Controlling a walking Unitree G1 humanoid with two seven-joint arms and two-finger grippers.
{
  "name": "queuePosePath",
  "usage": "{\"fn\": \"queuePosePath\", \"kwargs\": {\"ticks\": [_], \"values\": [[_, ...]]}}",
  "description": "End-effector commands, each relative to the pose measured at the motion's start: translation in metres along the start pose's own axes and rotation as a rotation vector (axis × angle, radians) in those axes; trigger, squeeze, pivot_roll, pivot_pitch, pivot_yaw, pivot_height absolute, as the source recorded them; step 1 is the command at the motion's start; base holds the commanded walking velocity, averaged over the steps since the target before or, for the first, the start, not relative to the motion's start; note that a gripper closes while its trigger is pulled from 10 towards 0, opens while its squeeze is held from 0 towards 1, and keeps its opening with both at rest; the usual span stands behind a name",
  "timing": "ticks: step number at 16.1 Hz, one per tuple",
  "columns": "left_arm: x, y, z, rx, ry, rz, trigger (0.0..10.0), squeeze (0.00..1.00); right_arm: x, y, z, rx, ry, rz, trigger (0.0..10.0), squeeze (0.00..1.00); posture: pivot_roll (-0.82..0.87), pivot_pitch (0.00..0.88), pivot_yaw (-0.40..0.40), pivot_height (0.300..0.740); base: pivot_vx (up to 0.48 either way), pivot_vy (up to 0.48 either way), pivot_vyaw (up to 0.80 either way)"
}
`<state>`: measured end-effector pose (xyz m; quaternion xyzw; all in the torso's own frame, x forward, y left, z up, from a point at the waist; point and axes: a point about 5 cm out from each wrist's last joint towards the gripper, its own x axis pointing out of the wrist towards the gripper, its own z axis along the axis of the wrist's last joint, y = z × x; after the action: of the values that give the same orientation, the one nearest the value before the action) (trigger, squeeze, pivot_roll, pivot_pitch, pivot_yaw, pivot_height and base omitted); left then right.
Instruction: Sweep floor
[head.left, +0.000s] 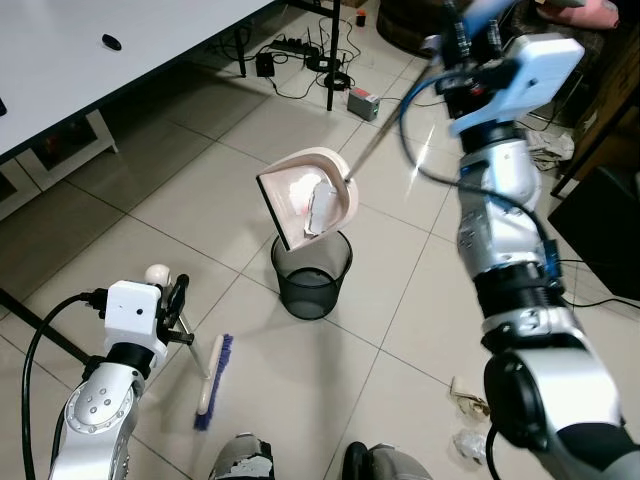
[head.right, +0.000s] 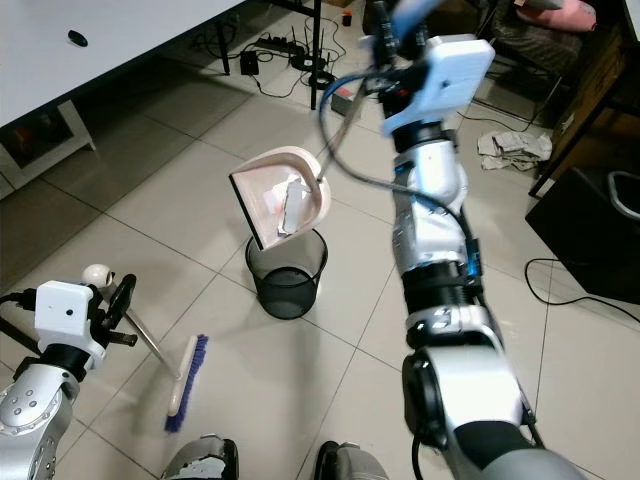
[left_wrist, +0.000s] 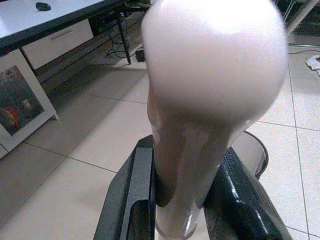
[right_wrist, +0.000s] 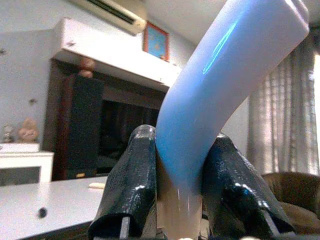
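Dustpan (head.left: 305, 200): pink, tipped steeply over the black mesh wastebasket (head.left: 311, 275), white crumpled paper waste (head.left: 322, 208) clinging in the pan; carried on a long handle (right_wrist: 225, 85) that runs down and away from the right gripper's fingers.

Risk, judged: the pan mouth sits near the basket's rim rather than squarely over it; a slight swing of the long handle could drop the waste onto the tiled floor (head.left: 400, 320). The handle might also twist in the grip, since the hold is at its far end.

Right gripper (right_wrist: 182, 190): raised high, both black fingers (right_wrist: 127, 185) pressed against the blue handle end, clamped.

Left gripper (left_wrist: 182, 200): low, fingers (left_wrist: 132, 195) closed round the pale knobbed top of the broom (head.left: 212, 380) handle; the broom's purple-bristled head rests on the floor below and beyond those fingers, well short of the basket.

Residue: scraps (head.left: 468, 405) lie on the floor by the robot's right side, unswept.
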<state>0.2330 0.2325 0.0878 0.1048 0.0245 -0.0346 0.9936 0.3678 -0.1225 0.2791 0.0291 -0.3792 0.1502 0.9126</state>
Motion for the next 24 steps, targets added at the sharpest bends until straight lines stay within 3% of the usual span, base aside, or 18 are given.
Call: {"fn": "queuePosePath", "kwargs": {"ticks": [1, 2, 4, 6, 11, 14, 18, 20, 21, 22, 23, 24], "values": [[-0.002, -0.003, -0.003, 0.010, 0.015, -0.012, 10.0, 0.00, 0.002, 0.010, 0.016, -0.057, -0.102, 0.078, 10.0, 0.00, 0.14, 0.125, -0.032, 0.740, 0.000, 0.000, 0.00], [-0.003, -0.003, -0.003, 0.010, 0.016, -0.014, 10.0, 0.00, 0.000, 0.014, 0.015, -0.064, -0.105, 0.100, 10.0, 0.00, 0.14, 0.125, -0.032, 0.740, 0.000, 0.000, 0.00], [-0.003, -0.004, -0.004, 0.014, 0.019, -0.020, 10.0, 0.00, -0.013, 0.039, 0.013, -0.131, -0.133, 0.268, 10.0, 0.00, 0.14, 0.125, -0.032, 0.740, 0.000, 0.000, 0.00], [-0.003, -0.005, -0.004, 0.015, 0.019, -0.023, 10.0, 0.00, -0.025, 0.054, 0.010, -0.176, -0.141, 0.374, 10.0, 0.00, 0.14, 0.128, -0.031, 0.740, 0.000, 0.000, 0.00], [-0.002, -0.006, -0.005, 0.031, 0.024, -0.038, 10.0, 0.00, -0.044, 0.075, 0.004, -0.157, -0.151, 0.454, 10.0, 0.00, 0.13, 0.139, -0.024, 0.740, 0.000, 0.000, 0.00], [-0.002, -0.008, -0.004, 0.035, 0.023, -0.043, 10.0, 0.00, -0.057, 0.092, 0.001, -0.200, -0.169, 0.567, 10.0, 0.00, 0.14, 0.138, -0.024, 0.740, 0.000, 0.000, 0.00], [-0.002, -0.008, -0.005, 0.040, 0.024, -0.048, 10.0, 0.00, -0.066, 0.099, -0.001, -0.236, -0.175, 0.639, 10.0, 0.00, 0.14, 0.139, -0.023, 0.740, 0.000, 0.000, 0.00], [-0.002, -0.009, -0.005, 0.041, 0.024, -0.049, 10.0, 0.00, -0.066, 0.099, 0.000, -0.254, -0.187, 0.641, 10.0, 0.00, 0.14, 0.139, -0.024, 0.740, 0.000, 0.000, 0.00], [-0.001, -0.009, -0.005, 0.042, 0.024, -0.050, 10.0, 0.00, -0.060, 0.093, 0.005, -0.257, -0.207, 0.587, 10.0, 0.00, 0.13, 0.139, -0.022, 0.740, 0.000, 0.000, 0.00], [-0.001, -0.011, -0.006, 0.043, 0.028, -0.065, 10.0, 0.00, -0.038, 0.071, 0.021, -0.256, -0.248, 0.411, 10.0, 0.00, 0.13, 0.139, -0.021, 0.740, 0.000, 0.000, 0.00], [-0.001, -0.012, -0.006, 0.042, 0.030, -0.071, 10.0, 0.00, -0.033, 0.065, 0.025, -0.260, -0.254, 0.371, 10.0, 0.00, 0.13, 0.138, -0.019, 0.740, 0.000, 0.000, 0.00], [0.000, -0.017, -0.007, 0.041, 0.032, -0.096, 10.0, 0.00, -0.019, 0.041, 0.033, -0.315, -0.238, 0.255, 10.0, 0.00, 0.12, 0.136, -0.016, 0.740, 0.000, 0.000, 0.00]]}}
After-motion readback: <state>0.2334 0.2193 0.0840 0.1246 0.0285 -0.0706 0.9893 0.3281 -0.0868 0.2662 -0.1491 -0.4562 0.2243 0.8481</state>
